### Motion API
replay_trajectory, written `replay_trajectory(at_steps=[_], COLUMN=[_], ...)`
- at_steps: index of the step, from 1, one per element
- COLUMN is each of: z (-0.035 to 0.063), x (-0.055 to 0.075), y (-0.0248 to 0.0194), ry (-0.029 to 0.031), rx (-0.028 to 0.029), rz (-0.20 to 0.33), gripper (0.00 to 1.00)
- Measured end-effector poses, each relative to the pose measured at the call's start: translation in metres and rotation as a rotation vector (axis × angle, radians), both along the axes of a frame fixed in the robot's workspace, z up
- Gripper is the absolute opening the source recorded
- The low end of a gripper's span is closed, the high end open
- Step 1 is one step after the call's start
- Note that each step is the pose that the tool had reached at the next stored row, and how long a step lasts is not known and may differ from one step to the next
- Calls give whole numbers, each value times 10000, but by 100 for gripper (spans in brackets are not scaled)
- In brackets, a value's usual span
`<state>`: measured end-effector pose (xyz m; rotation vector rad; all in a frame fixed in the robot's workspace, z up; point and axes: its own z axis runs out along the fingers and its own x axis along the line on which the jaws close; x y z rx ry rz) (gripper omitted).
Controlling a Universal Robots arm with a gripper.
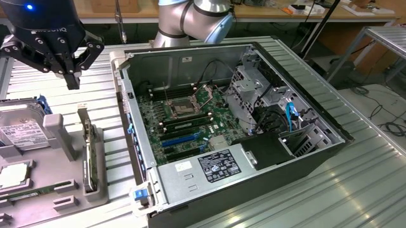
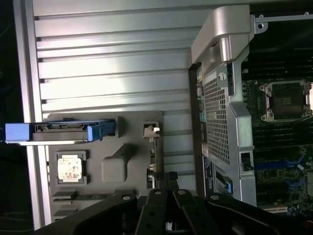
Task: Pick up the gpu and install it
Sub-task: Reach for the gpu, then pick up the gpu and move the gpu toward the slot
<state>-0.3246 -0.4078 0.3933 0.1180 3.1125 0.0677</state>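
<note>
**Gpu not yet lifted, nothing installed**

Exterior view, read left to right.

- Holder (image 1: pixel 56 135): one grey holder, sitting on the slatted desk (image 1: pixel 355 190) at the view's left. In it you have one drive (image 1: pixel 19 130) on edge with its white label facing the exterior camera, one chip (image 1: pixel 11 176), and one green memory stick (image 1: pixel 32 192) standing on edge.
- Tool (image 1: pixel 73 84): one. It hangs high above the holder's gpu side. Its fingers are pressed together and pinch nothing, and it is apart from every part.
- Gpu (image 1: pixel 89 152): one. It stands on edge in the holder's slot, on the side nearest the case, with its silver bracket at the far end. Nothing is touching it. In the wrist view you see it thin edge on, just ahead of the tool.
- Case (image 1: pixel 235 133): one, lying open with the board exposed. The blue card slots (image 1: pixel 180 141) look empty as far as you can tell. Their exact number is hard to make out.

Progress, as a judgement:
- Done: nothing of the task itself. The tool is only near the holder.
- Left: both steps. The gpu is not gripped or raised, and no card sits in the board.
</note>
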Motion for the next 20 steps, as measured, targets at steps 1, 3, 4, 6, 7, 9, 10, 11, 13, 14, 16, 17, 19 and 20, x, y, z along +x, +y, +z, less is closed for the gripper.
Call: replay_trajectory(at_steps=[1, 3, 4, 6, 7, 9, 10, 11, 13, 14, 16, 17, 19, 20], z=[0, 0, 0, 0, 0, 0, 0, 0, 0, 0, 0, 0, 0, 0], x=[-16, -79, -115, -121, -121, -121, -121, -121, -122, -122, -122, -122, -122, -122], y=[0, -2, -4, -5, -4, -5, -4, -4, -4, -4, -4, -4, -5, -4], ry=[0, 1, 0, -1, 0, 0, 0, 0, 0, 0, 0, 0, -1, 0], rx=[0, -1, 0, 0, 0, 0, 0, 0, 0, 0, 0, 0, 0, 0], rz=[0, 0, 0, 1, 0, 0, 0, 0, 0, 0, 0, 0, 0, 0], gripper=[11, 11, 11, 11, 11, 11, 11, 11, 11, 11, 11, 11, 11, 11])
